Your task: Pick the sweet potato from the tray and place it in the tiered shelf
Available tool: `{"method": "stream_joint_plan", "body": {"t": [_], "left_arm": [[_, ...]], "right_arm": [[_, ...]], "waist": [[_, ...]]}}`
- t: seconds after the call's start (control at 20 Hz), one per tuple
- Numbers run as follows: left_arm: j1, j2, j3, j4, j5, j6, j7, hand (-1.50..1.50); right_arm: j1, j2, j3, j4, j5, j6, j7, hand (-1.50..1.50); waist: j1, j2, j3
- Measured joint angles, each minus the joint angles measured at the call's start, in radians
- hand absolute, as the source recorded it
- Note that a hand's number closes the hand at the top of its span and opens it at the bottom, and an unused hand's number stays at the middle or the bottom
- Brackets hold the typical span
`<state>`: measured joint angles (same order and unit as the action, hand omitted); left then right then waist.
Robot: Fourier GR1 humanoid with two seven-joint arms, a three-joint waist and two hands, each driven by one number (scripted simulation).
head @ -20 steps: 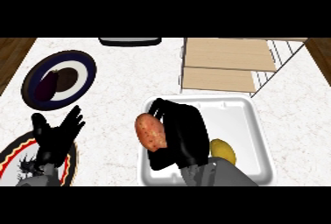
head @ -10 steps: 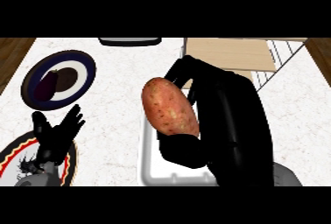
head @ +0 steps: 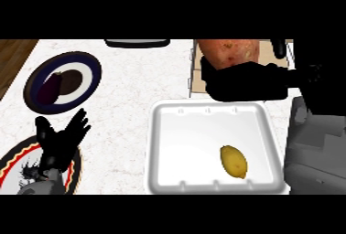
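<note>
The right hand (head: 246,84) is curled round the sweet potato (head: 228,52), whose mottled orange end sticks out beyond the fingers on the far side. Directly under and just left of that hand, a tan strip of the tiered shelf (head: 196,87) shows. So the pick looks done and the carry nearly so. What remains is to lower the sweet potato onto a tier and let go; which tier lies below cannot be told.

Nearer than the hand sits the white tray (head: 202,112), now holding only 1 yellow fruit (head: 234,161).

Well to its left, the left hand (head: 61,139) rests open, fingers spread, above a patterned plate (head: 13,160). Beyond it, a dark blue plate (head: 94,73) carries a dark purple item (head: 51,87).
</note>
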<state>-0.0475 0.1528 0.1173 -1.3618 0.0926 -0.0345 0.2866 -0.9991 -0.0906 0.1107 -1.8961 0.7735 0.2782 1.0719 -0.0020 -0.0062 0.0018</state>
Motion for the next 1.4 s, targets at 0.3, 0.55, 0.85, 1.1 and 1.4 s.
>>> {"method": "stream_joint_plan", "body": {"t": [0.3,0.55,0.85,1.1,1.4], "left_arm": [[0.001,-0.007,-0.009,-0.010,-0.009,0.006,0.003,0.00],[-0.005,-0.004,-0.004,-0.007,-0.005,0.002,0.009,0.00],[0.015,-0.001,-0.006,-0.026,-0.005,-0.009,0.004,0.00],[-0.012,0.000,0.003,-0.007,-0.001,-0.007,0.019,0.00],[-0.021,0.004,0.010,0.015,-0.002,-0.015,0.009,0.00]], "right_arm": [[-0.128,-0.094,-0.162,0.175,-0.049,0.038,-0.063,1.50],[-0.187,-0.170,-0.242,0.332,-0.102,0.077,-0.140,1.50],[-0.203,-0.218,-0.247,0.487,-0.114,0.096,-0.236,1.50],[-0.219,-0.240,-0.233,0.646,-0.070,0.032,-0.349,1.50],[-0.234,-0.255,-0.233,0.791,-0.034,-0.045,-0.450,1.50]], "waist": [[0.007,0.003,0.000],[0.010,0.005,0.000],[0.013,0.006,0.000],[0.016,0.008,0.000],[0.016,0.009,0.000]]}}
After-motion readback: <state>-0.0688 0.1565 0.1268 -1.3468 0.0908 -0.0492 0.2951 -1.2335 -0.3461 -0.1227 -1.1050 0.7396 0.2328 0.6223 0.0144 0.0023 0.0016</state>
